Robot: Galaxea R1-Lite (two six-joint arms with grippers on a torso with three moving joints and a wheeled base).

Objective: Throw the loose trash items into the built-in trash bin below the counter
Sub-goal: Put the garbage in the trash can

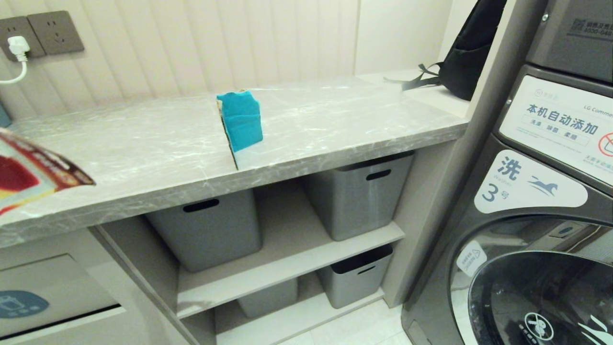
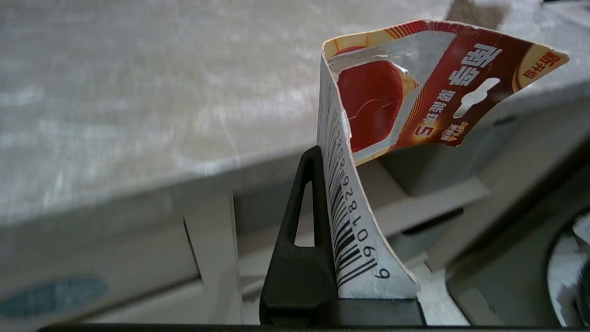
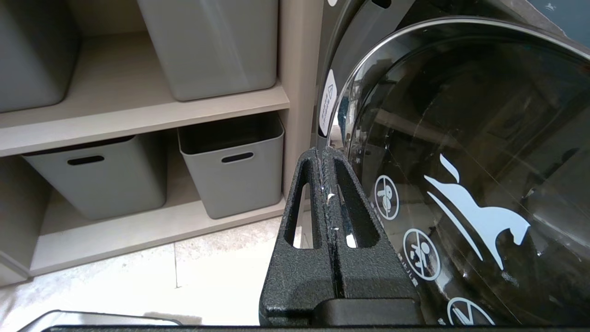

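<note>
Left gripper (image 2: 329,193): jaws clamped on the barcode end of the bent red-orange blister card (image 2: 368,138), which rises from the grip and folds over, its red printed face with an empty torn cavity turned toward the camera. In the head view the card (image 1: 33,167) enters at the left edge, held above the front part of the table (image 1: 143,143), a grey marble-patterned slab with white veining. Below that edge sits the built-in trash bin (image 1: 43,297), a beige cabinet front whose flap bears a round blue sticker; the flap stands apart from the card.

Right gripper (image 3: 329,184): jaws pressed together on nothing, low beside the washing machine (image 3: 461,184) and above the pale floor tiles.

Folded teal-and-brown cardboard piece (image 1: 241,123): upright near the middle of the table, close to its front edge. Grey storage bins (image 1: 210,230) with handle slots occupy the open shelves under the table. A black backpack (image 1: 467,57) leans at the far right end of the surface. Wall sockets (image 1: 40,33) with a white plug are mounted at far left.
</note>
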